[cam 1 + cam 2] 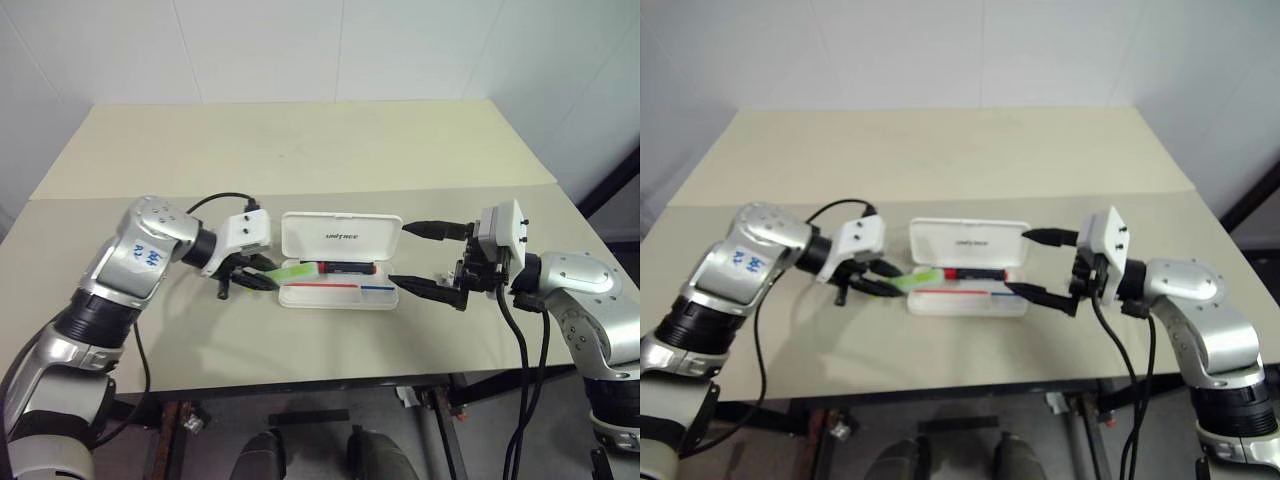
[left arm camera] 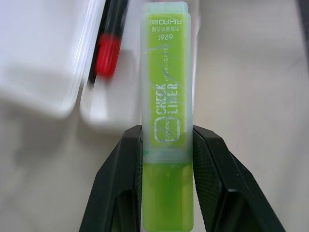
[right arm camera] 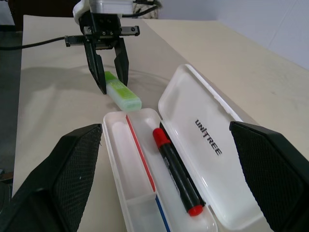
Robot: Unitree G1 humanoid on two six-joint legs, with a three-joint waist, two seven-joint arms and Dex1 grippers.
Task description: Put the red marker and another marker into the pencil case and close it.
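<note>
Two markers and one pencil case point(image 1: 340, 262) sit at the middle of the pale worktop point(image 1: 300, 150). The case is a flat white hard shell with rounded corners, lying open; its lid stands back from the tray and bears dark "UNITREE" lettering, and a red and a blue stripe run along the tray's inside. The red marker point(image 3: 176, 170) lies in the tray next to the hinge, a slim black barrel with red at both ends.

The other marker, a chunky lime-green highlighter point(image 2: 167, 121), is gripped between the fingers of the left gripper point(image 1: 250, 275), which are closed on its lower half. It is held at the case's left end, its far tip over the tray's edge, as the left wrist view shows. That view also reads the printing on its barrel, "CHECK LINER", too small in the head views.

The right gripper point(image 1: 428, 258) hovers at the case's right end, fingers spread wide with nothing between them. The right wrist view looks along the open tray and shows the highlighter slanting down toward it.
</note>
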